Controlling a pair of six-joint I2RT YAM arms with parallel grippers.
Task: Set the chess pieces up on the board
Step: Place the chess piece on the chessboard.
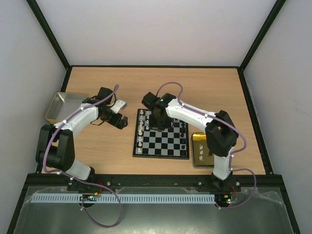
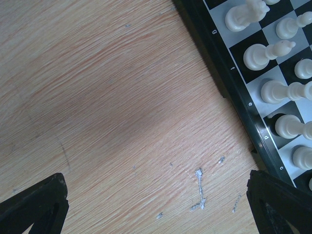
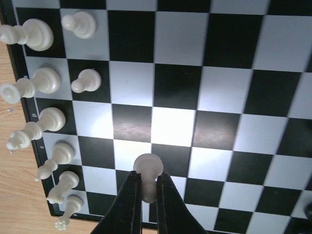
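Board [image 1: 165,142]: you have it flat on the table [image 1: 107,151], ahead of both arm bases and nearer the right one.

White pawn [image 3: 147,170]: your right gripper [image 3: 148,190] pinches it, both fingers pressed against its stem, with the round head showing above the tips. It sits over the board's squares, further in from the board's left edge than the other white men. Its foot is clear of the board.

White pieces [image 3: 36,80]: a row of taller figures runs along the board's left edge, with four pawns [image 3: 87,80] just inside that row.

Black pieces [image 1: 183,139]: along the board's right edge, too small to sort.

Left gripper [image 2: 156,214]: its fingers [image 2: 34,207] are spread wide with nothing between them, over bare wood just off the board's left edge.

Gold tin [image 1: 196,163]: just beside the board's right edge.

Silver tray [image 1: 61,107]: well left of the board.
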